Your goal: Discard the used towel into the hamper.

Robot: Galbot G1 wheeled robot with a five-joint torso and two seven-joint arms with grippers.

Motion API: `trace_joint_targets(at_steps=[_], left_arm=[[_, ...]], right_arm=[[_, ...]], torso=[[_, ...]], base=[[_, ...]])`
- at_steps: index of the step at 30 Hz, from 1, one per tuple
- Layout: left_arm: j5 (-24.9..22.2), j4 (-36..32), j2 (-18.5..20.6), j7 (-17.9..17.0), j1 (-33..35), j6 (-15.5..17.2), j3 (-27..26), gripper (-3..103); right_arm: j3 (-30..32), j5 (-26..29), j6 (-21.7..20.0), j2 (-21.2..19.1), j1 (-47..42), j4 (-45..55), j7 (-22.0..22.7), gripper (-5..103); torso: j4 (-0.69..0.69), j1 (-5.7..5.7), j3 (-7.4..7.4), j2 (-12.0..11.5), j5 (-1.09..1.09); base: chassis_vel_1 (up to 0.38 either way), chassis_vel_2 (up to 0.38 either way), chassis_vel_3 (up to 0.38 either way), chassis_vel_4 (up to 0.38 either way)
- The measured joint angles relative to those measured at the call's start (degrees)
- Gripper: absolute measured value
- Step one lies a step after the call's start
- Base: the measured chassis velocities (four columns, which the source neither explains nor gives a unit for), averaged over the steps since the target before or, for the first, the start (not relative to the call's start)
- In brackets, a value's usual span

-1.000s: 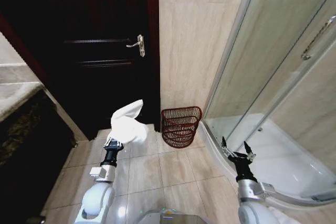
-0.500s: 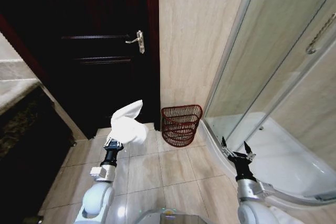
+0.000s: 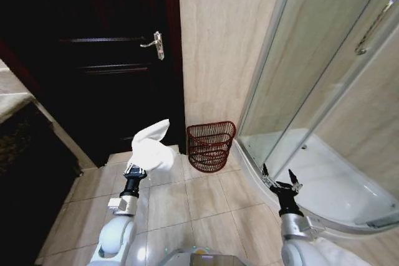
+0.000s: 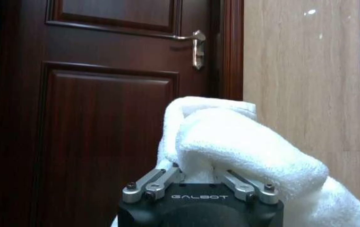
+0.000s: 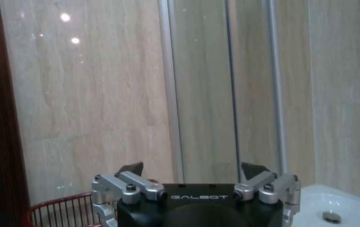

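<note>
A white towel [image 3: 151,149] stands bunched up out of my left gripper [image 3: 134,170], which is shut on it and held low at the left, over the tiled floor. In the left wrist view the towel [image 4: 243,156] bulges from between the closed fingers. The hamper [image 3: 211,146], a red-brown openwork basket, stands on the floor against the beige wall, to the right of the towel and a little beyond it. Its rim [image 5: 60,208] shows in the right wrist view. My right gripper [image 3: 280,177] is open and holds nothing, low at the right beside the shower base.
A dark wooden door [image 3: 106,60] with a metal handle [image 3: 154,43] is at the back left. A glass shower enclosure [image 3: 324,73] with a white tray [image 3: 330,185] takes the right side. A dark counter [image 3: 19,154] runs along the left. Tiled floor [image 3: 199,210] lies ahead.
The whole head view has shifted left, so the camera has turned slightly right. The hamper now sits a bit nearer the centre. Both grippers keep their pose, the towel still held.
</note>
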Motion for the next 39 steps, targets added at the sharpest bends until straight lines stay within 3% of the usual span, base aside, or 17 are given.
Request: trace_joint_targets(at_steps=[7,39], left_arm=[[0.02,0.37,0.33,1.81,-0.09,-1.32,-0.16,12],[0.43,0.6,0.0,1.53,-0.78,-1.14,0.15,12]], right_arm=[[0.45,0.07,0.01,0.08,0.32,-0.13,-1.34,100],[-0.02,-0.5,-2.34,0.66,1.21,0.79,-0.91,100]], torso=[[0.0,0.0,0.05,0.05,0.0],[0.0,0.23,0.36,0.57,0.0]], base=[[0.0,0.0,0.0,0.0],[-0.049,0.047,0.046,-0.048]])
